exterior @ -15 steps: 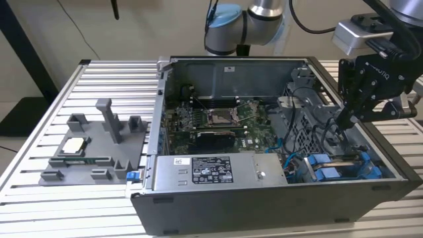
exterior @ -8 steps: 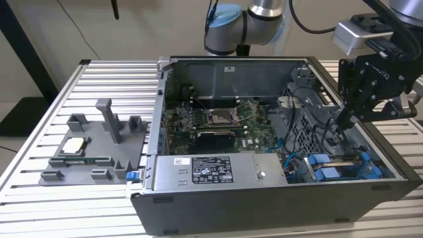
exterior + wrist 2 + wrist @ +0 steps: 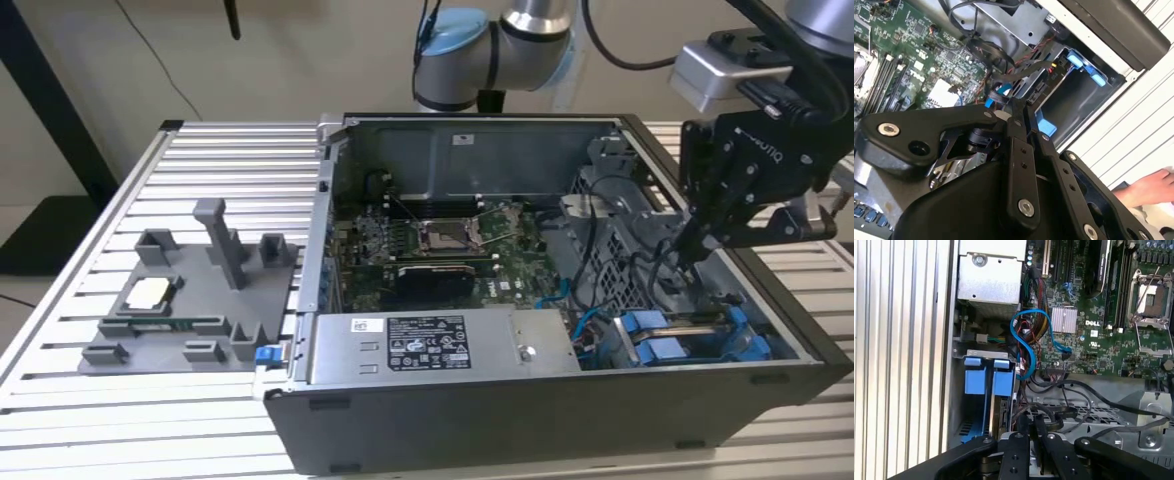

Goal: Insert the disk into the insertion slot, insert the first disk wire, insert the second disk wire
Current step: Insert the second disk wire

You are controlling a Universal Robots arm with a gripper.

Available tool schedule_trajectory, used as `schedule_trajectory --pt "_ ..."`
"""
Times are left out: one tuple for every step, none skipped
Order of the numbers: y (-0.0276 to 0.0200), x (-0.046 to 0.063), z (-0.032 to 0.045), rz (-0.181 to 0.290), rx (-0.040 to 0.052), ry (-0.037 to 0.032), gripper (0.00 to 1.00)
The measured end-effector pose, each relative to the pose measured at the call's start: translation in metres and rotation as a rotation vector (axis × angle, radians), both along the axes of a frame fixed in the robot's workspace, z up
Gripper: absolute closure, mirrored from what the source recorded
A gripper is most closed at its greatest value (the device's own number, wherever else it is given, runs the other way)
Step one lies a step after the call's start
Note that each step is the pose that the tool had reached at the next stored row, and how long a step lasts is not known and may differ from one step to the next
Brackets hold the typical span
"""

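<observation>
While case [image 3: 561, 400] sits on ribbed metal table [image 3: 80, 330], hand [image 3: 689, 243] inside, fingers pinched together on dark cable.

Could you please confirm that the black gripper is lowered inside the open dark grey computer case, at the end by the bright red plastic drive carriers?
Not quite: the plastic drive carriers are bright blue, not red, as the exterior view shows. The rest holds: the black gripper is lowered inside the open dark grey computer case, at the end with those carriers.
</observation>
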State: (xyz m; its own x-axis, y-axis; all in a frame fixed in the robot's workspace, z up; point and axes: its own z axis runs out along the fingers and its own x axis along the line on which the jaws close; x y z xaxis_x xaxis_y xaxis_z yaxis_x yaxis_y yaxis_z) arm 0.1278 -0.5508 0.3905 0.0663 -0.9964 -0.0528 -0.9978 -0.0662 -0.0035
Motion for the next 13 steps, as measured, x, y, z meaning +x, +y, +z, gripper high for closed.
schedule_trajectory --pt "0.0 0.0 -0.0005 0.0 -0.0001 0.0068 0.84" --pt "0.0 0.0 -0.0012 0.0 -0.0001 0.0129 0.84" --pt "0.0 0.0 -0.002 0.0 -0.0002 0.0183 0.84" --pt "0.0 0.0 -0.0032 0.0 -0.0001 0.0221 0.84" --pt "0.0 0.0 -0.0047 0.0 -0.0001 0.0241 0.84" --pt "0.0 0.0 -0.0063 0.0 -0.0003 0.0257 0.84" --pt "0.0 0.0 -0.008 0.0 -0.0003 0.0267 0.84" --pt "0.0 0.0 -0.0099 0.0 -0.0002 0.0271 0.84" --pt "0.0 0.0 -0.0118 0.0 -0.0001 0.0271 0.84" --pt "0.0 0.0 -0.0135 0.0 0.0 0.0272 0.84" --pt "-0.0001 0.0 -0.0153 0.0 0.0 0.0272 0.84" --pt "-0.0003 0.001 -0.0171 0.0 0.0 0.0272 0.84" --pt "-0.0008 0.001 -0.019 0.0 0.0 0.0272 0.84"
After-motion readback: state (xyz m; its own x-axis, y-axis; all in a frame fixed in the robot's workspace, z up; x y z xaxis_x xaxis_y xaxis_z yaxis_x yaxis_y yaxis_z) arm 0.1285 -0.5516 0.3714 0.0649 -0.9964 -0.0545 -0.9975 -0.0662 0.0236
